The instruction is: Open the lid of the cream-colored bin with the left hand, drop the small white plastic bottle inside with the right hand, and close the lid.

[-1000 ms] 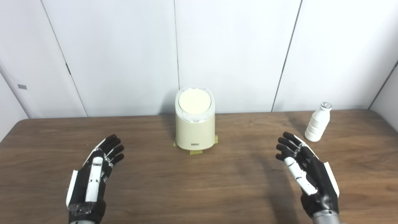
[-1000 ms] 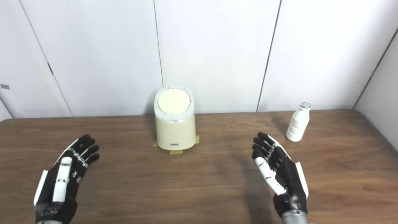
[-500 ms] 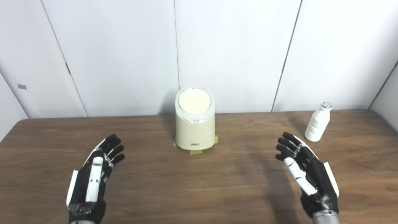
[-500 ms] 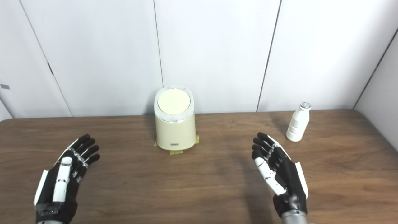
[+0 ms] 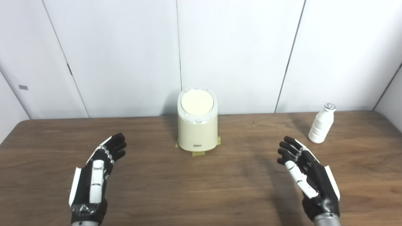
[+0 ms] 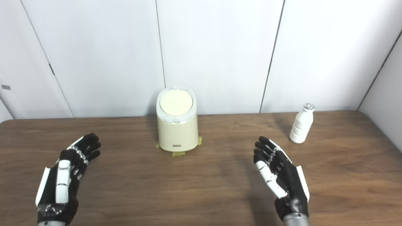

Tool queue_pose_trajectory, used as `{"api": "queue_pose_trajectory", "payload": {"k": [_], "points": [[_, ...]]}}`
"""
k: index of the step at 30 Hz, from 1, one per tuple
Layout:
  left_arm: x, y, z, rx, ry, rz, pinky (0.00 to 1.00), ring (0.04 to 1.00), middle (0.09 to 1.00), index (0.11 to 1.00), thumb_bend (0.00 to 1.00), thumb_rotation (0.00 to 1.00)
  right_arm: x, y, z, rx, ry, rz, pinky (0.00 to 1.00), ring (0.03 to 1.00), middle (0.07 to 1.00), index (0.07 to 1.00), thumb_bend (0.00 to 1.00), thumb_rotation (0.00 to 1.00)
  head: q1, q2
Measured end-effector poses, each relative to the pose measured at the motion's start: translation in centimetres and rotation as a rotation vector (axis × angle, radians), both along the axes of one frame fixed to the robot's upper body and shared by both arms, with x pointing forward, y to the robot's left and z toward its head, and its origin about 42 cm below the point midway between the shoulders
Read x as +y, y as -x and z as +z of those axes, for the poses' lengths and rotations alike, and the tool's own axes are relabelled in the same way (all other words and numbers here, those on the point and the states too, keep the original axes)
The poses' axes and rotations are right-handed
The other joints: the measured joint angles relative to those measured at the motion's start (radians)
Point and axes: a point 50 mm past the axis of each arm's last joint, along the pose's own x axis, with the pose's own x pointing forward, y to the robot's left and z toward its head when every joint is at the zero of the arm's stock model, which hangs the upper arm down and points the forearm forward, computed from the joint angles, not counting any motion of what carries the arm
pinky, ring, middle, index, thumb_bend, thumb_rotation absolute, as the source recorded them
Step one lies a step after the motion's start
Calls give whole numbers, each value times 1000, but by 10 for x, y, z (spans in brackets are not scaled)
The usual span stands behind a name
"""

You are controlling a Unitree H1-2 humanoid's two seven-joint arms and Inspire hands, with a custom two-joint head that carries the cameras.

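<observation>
The cream-colored bin [image 5: 197, 128] stands at the back middle of the wooden table, its round lid [image 5: 197, 103] down flat. A small white plastic bottle [image 5: 321, 124] stands upright at the back right, apart from the bin. My left hand [image 5: 95, 175] hovers over the near left of the table, open, fingers stretched toward the bin and holding nothing. My right hand [image 5: 306, 175] hovers at the near right, open and empty, its fingertips a short way in front of and left of the bottle.
Yellow tape tabs [image 5: 198, 153] stick out from under the bin's base. White wall panels [image 5: 235, 53] rise right behind the table's back edge. The table's brown top [image 5: 201, 188] stretches between my two hands.
My left hand has edged a little forward toward the bin. My right hand has stayed almost still. Bin and bottle are unmoved.
</observation>
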Motion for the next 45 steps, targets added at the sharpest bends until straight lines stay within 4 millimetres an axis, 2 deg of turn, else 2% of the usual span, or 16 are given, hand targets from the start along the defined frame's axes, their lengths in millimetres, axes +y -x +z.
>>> {"api": "queue_pose_trajectory", "payload": {"k": [3,5,7,9,13,16,19,23,26,30,34,37,45], "points": [[-3,-16,19,-5,-34,11,851,876,882,876,450,676,1,1,-1,3,-4,0,723,790,790,779,194,410,-2,0],[-5,-30,35,-28,-71,17,855,894,903,904,456,581,4,0,-1,2,-10,5,727,792,792,779,195,403,0,2],[-8,-46,53,-37,-107,23,892,929,938,940,459,522,5,1,-1,1,-12,6,726,791,790,777,200,414,0,0],[-16,-59,75,-58,-130,24,944,968,966,961,509,485,4,1,-1,-5,-11,5,729,792,789,775,205,443,0,2],[-35,-76,102,-82,-190,19,998,999,997,992,589,497,4,1,0,-12,-10,4,733,795,791,778,192,434,1,3],[-46,-83,109,-92,-261,7,982,1000,1000,1000,630,532,4,1,0,-14,-10,3,726,791,788,775,199,424,3,2],[-51,-97,114,-86,-303,6,926,999,1000,1000,652,512,3,2,-1,-11,-10,1,724,791,789,775,199,424,3,0],[-63,-113,127,-100,-321,-18,910,983,1000,1000,698,487,4,2,-1,-11,-10,5,723,791,792,776,198,424,-3,0],[-75,-126,130,-86,-324,-33,875,963,998,1000,766,466,4,2,-1,-12,-10,4,723,790,789,773,202,425,-2,0],[-89,-141,127,-50,-310,-49,842,950,982,989,836,371,4,2,-1,-13,-6,2,724,790,789,773,198,426,0,-3],[-99,-155,121,-11,-351,-39,866,964,989,997,899,358,4,2,-1,-13,-6,3,728,795,794,780,195,426,0,-5],[-108,-167,112,24,-419,-22,853,962,996,988,906,375,4,2,-1,-12,-6,4,729,796,796,781,194,421,0,-5],[-121,-175,98,56,-529,-2,816,944,1000,978,908,285,5,2,-1,-13,-7,3,722,792,794,781,196,416,-5,-14]]}}
